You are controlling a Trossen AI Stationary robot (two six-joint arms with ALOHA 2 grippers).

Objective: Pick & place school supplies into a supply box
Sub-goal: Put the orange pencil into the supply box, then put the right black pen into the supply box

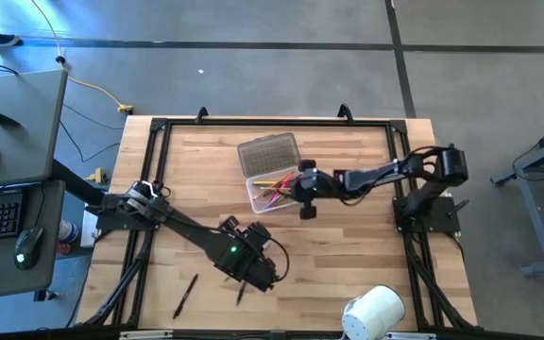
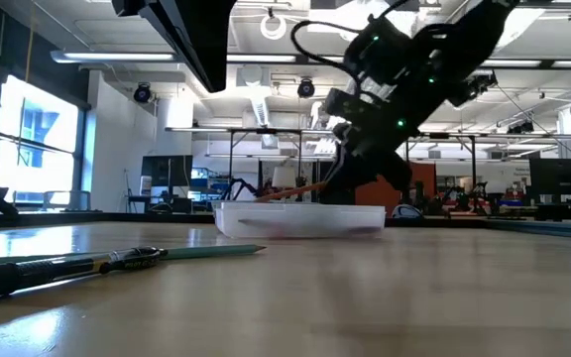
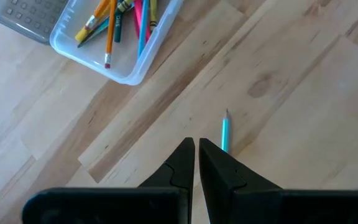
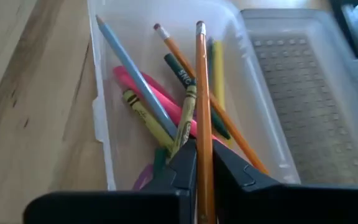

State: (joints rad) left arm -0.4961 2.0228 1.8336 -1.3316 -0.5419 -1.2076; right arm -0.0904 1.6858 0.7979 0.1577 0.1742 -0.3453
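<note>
The clear supply box (image 1: 270,192) stands at mid-table. In it lie several school supplies (image 4: 166,106): yellow, pink, blue, green and orange sticks. Its ribbed lid (image 1: 268,153) lies open flat on the far side. My right gripper (image 4: 202,154) hangs over the box, shut on an orange pencil (image 4: 201,87). My left gripper (image 3: 196,148) is shut and empty above the table's near middle. A teal pencil (image 3: 224,132) lies on the wood just beyond its fingertips. A black pen (image 1: 185,295) rests flat near the front left. My right gripper pinches the orange pencil's shaft (image 4: 203,146) between its two fingers, slanting down from the table's right side. The pencil runs along the fingers, its eraser end (image 4: 200,26) pointing away from them. It hangs lifted over the open box (image 2: 300,218), tilted slightly downward.
A fat white roll (image 1: 374,312) stands at the front right edge. Black frame rails (image 1: 253,123) border the tabletop. Bare wood lies left of the box and between the box and my left gripper (image 1: 253,269).
</note>
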